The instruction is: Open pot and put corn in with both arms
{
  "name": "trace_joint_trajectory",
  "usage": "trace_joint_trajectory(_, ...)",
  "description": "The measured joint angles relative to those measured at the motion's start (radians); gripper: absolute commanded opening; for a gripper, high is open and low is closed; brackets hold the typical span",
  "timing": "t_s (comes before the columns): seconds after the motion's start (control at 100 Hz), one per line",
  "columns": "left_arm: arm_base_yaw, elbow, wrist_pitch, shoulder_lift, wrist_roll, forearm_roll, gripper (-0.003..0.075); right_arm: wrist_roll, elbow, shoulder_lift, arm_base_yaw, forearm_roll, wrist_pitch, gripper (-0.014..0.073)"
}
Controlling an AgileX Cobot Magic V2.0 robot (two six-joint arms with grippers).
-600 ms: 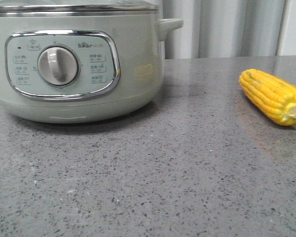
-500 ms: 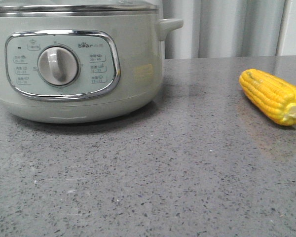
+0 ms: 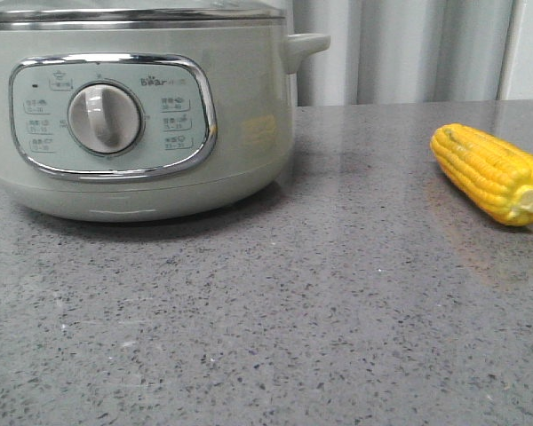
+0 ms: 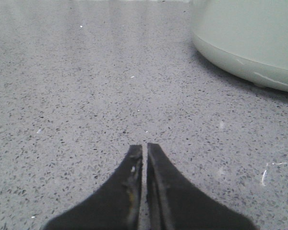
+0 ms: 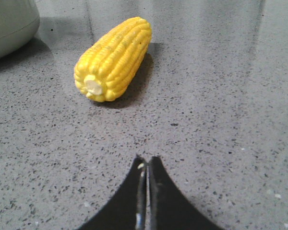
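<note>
The pale green pot stands at the left in the front view, with its chrome-framed panel, grey dial and side handle; its lid is on. Its lower wall shows in the left wrist view. The yellow corn lies on the counter at the right, stub end toward the camera. It also shows in the right wrist view. My left gripper is shut and empty, low over the counter, apart from the pot. My right gripper is shut and empty, short of the corn.
The grey speckled counter spreads across the front view. Pale curtains hang behind it. A corner of the pot shows in the right wrist view, beside the corn.
</note>
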Motion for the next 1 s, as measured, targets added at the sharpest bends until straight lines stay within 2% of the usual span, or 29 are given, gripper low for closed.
trace_joint_trajectory(0.36,0.000,0.000,0.000,0.000,0.000,0.000,-0.0018,0.000,0.000,0.000,0.000,0.000,0.000,-0.0080)
trace_joint_trajectory(0.47,0.000,0.000,0.000,0.000,0.000,0.000,-0.0018,0.000,0.000,0.000,0.000,-0.038,-0.009,-0.0080)
trace_joint_trajectory(0.77,0.000,0.000,-0.022,0.000,0.002,0.027,-0.0018,0.000,0.000,0.000,0.000,-0.061,-0.147,-0.0080)
trace_joint_trajectory(1.0,0.000,0.000,-0.106,0.000,0.002,-0.116,-0.0019,0.000,0.000,0.000,0.000,-0.048,-0.197,-0.0080)
